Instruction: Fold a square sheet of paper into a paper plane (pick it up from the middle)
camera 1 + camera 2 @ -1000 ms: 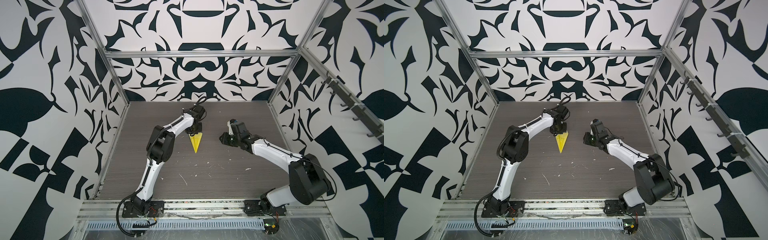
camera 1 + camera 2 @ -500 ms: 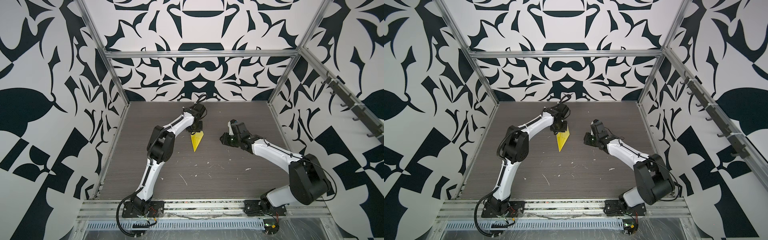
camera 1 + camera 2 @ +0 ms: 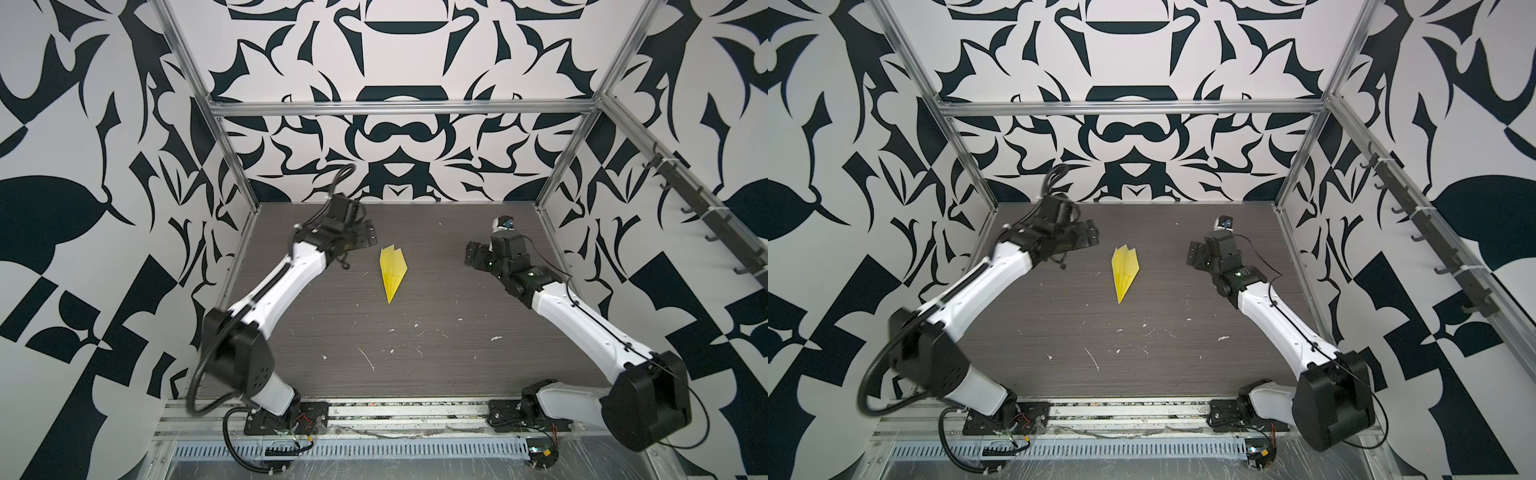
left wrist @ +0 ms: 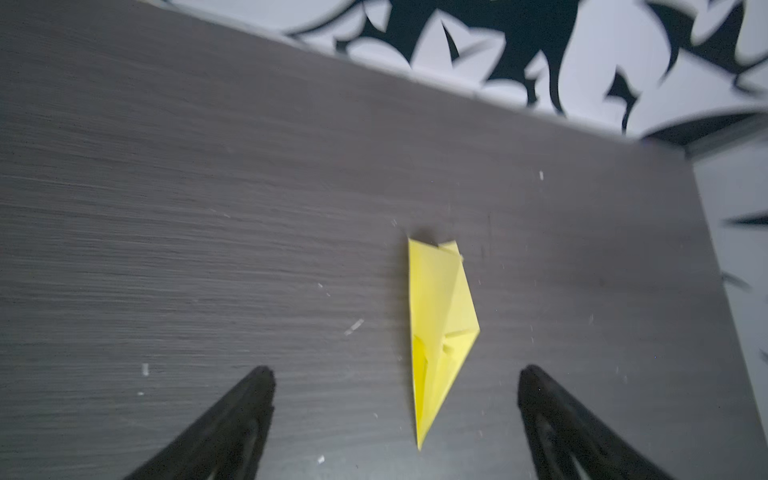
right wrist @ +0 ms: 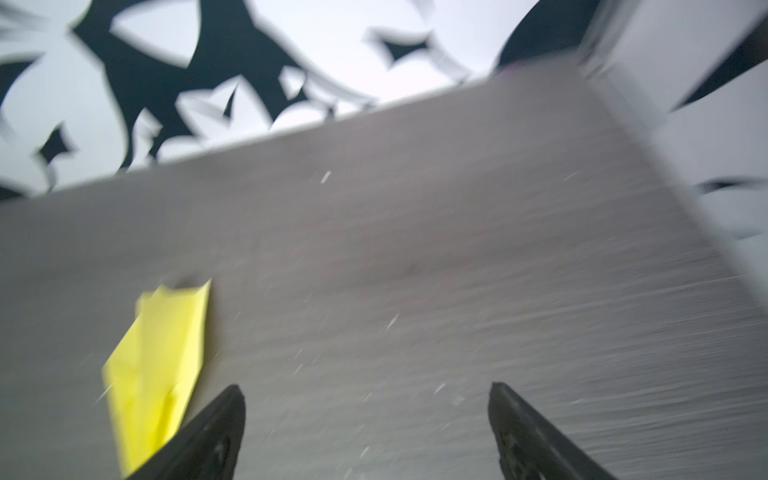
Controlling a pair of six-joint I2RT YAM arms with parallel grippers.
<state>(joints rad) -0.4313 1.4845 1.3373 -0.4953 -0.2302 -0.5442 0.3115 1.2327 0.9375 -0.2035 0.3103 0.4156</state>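
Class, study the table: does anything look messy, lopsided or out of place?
Small white flecks litter the dark table nearer the arms' bases, like scraps. The yellow paper plane lies flat mid-table, lopsided: one edge runs straight, the other bulges out. Nothing else stands out.

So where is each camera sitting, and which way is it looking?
Both top views: high above the front edge, looking down at the table; both whole arms show, with the paper plane between the left gripper and right gripper.
Left wrist: on the left arm, looking past its open fingers at the plane.
Right wrist: on the right arm, looking past its open fingers at the table; the plane lies outside their gap.
Shared: every view shows the yellow plane lying free.
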